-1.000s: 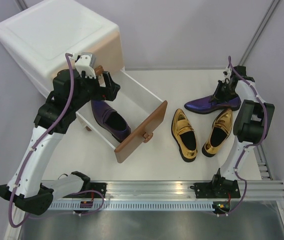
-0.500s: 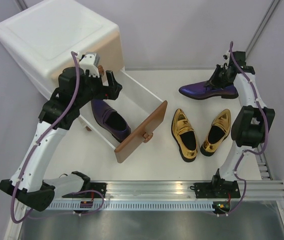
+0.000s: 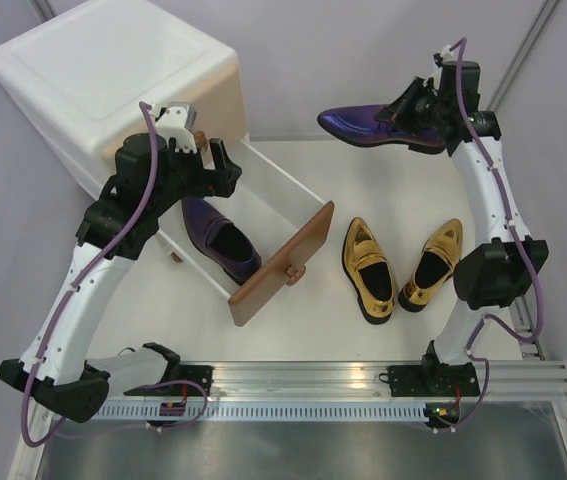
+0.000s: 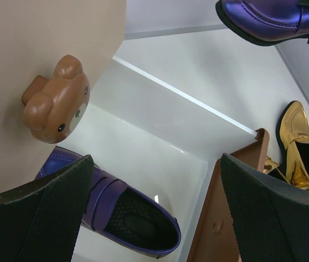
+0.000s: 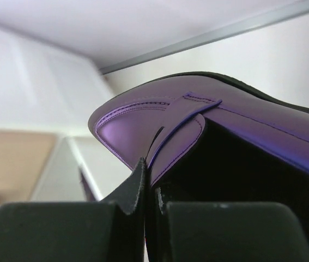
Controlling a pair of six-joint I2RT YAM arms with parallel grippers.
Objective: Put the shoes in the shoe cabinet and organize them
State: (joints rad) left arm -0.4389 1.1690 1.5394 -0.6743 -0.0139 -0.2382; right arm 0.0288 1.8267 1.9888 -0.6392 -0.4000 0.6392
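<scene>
Our right gripper pinches a glossy metallic purple shoe by its collar, aloft behind the shiny gold pair. Its mate lies in the white cabinet's open brown drawer, under our wide-spread left gripper.

Bright, even light, soft shadows, blurred right wrist background
</scene>
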